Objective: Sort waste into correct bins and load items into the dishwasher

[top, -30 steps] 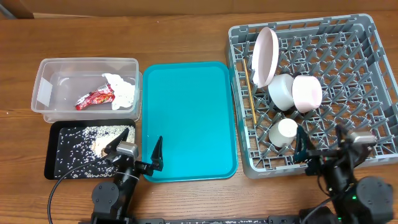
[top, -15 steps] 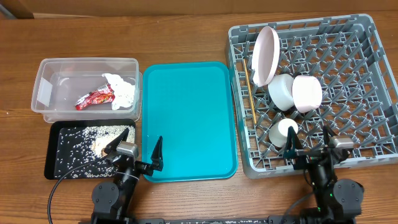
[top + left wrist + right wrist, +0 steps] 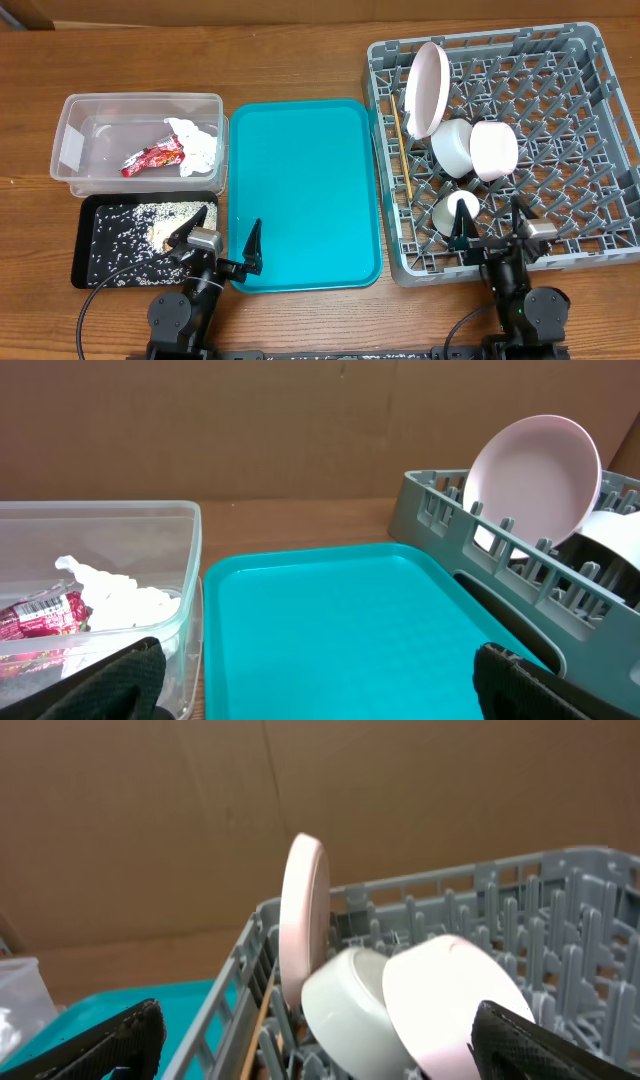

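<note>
Grey dish rack (image 3: 480, 40), right side of the worktop (image 3: 290, 60), holds:
- one plate (image 3: 427, 88), on edge by the left wall;
- two bowls (image 3: 453, 145) (image 3: 493, 150), tipped and touching;
- one cup (image 3: 462, 207) near the front wall;
- chopsticks (image 3: 401, 150) along the left wall, which show as one line, so the count cannot be told.

One clear tub (image 3: 140, 98) holds one red wrapper (image 3: 152, 157) and one tissue (image 3: 198, 148).

One black tray (image 3: 82, 240) holds the rice (image 3: 130, 235).

One teal tray (image 3: 305, 190) lies between the bins and the rack.

Left fingers (image 3: 110, 685) are spread and hold nothing, straddling the edges of the black and teal trays.

Right fingers (image 3: 520, 1040) are spread and hold nothing, at the rack's front wall. One of them partly covers the cup.
</note>
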